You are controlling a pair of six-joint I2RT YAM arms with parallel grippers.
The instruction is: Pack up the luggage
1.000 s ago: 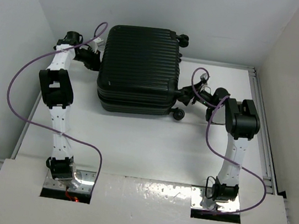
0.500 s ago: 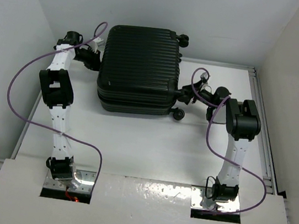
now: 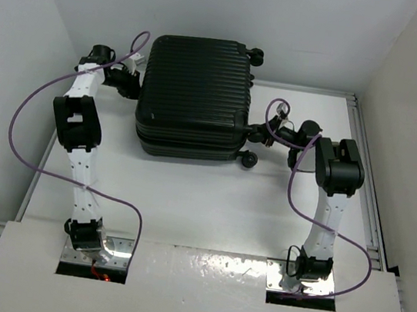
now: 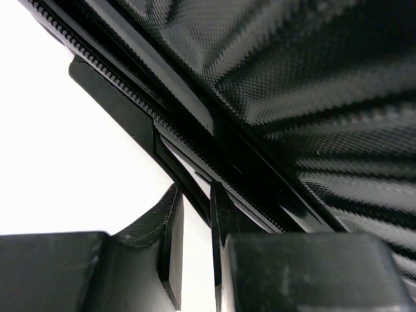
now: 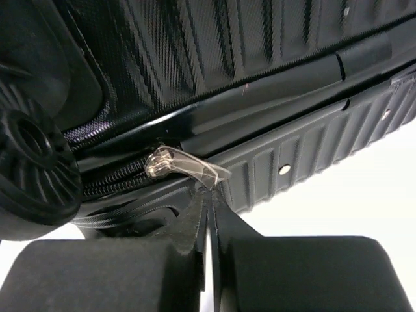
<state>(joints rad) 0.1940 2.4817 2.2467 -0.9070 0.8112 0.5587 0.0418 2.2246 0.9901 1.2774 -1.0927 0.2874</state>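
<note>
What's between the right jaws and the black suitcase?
A clear zipper pull on the luggage, its tip pinched by the right gripper; the right wrist view shows it.

Overhead view looks down; wrist views sit close against the luggage [image 3: 194,92].

Narrowly parted left tool [image 4: 194,198] sits against the luggage [image 4: 305,84], beside its zipper [image 4: 107,77].
</note>
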